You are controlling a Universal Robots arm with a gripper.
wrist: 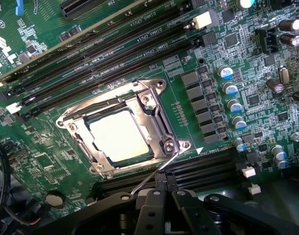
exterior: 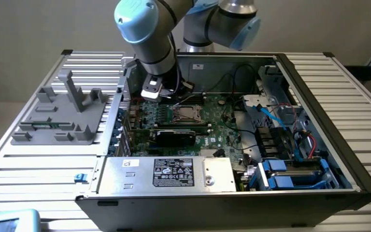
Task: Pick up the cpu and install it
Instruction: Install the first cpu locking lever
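Note:
The cpu point(wrist: 119, 134), a flat square chip with a pale metal top, lies in its socket on the green motherboard point(wrist: 41, 161), ringed by the silver retention frame point(wrist: 154, 105). In the exterior view the cpu point(exterior: 187, 114) sits mid-board inside the open computer case point(exterior: 314, 96). My gripper point(wrist: 164, 190) hangs just beside the socket, its dark fingers point(wrist: 149, 208) shut together with nothing seen between them. A thin wire socket lever point(wrist: 156, 174) runs from the frame's corner past the fingertips. Seen from outside, the gripper point(exterior: 167, 98) is low over the board, on the exterior view's left of the socket.
Empty black memory slots point(wrist: 105, 54) flank the socket, and capacitors point(wrist: 232, 98) stand nearby. A black card point(exterior: 176, 135) and a silver power supply with a black label point(exterior: 172, 173) lie toward the front. Blue drive bays point(exterior: 289, 176) and cables crowd the exterior view's right; a grey fixture point(exterior: 63, 113) stands outside the case.

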